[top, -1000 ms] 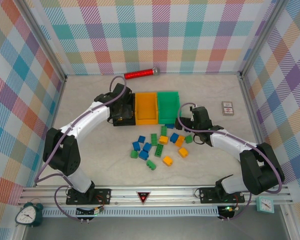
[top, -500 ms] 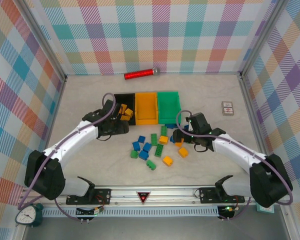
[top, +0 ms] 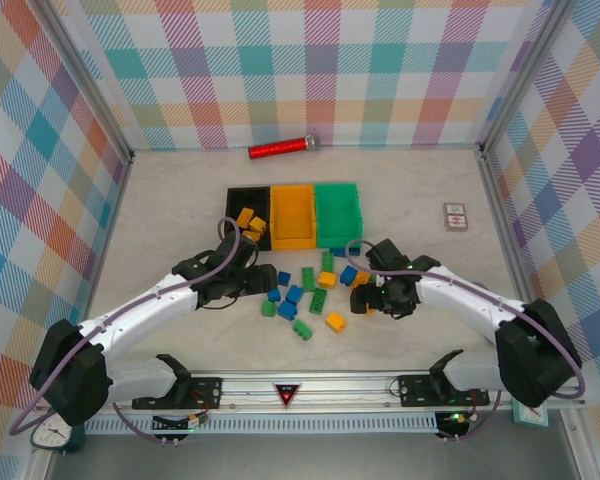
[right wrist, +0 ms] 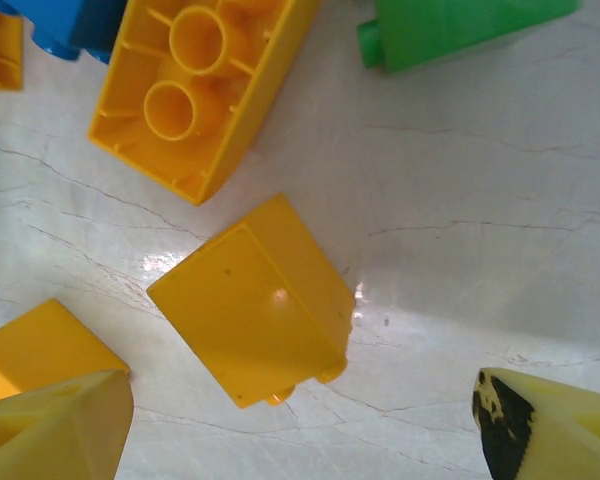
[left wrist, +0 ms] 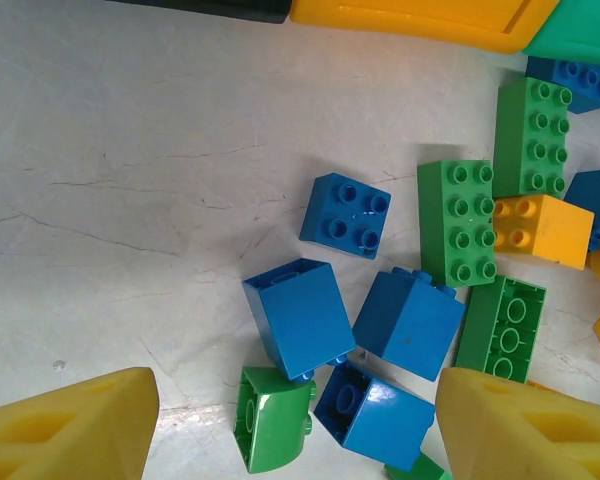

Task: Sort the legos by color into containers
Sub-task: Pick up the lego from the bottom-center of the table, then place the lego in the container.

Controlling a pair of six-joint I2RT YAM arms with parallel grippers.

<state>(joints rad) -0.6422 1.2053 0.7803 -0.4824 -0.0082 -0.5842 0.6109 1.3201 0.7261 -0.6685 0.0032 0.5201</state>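
Here, the left claw [left wrist: 295, 425] and right claw [right wrist: 300, 425] point down low over the legos [top: 293, 295], both spread, pinching nothing.

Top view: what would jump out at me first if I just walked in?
A jumble of yellow, blue and green bricks lies in the middle of the table, and the left hand and the right hand, both open, reach in from each side. Behind it sits a row of bins, and oddly the black one holds yellow bricks.
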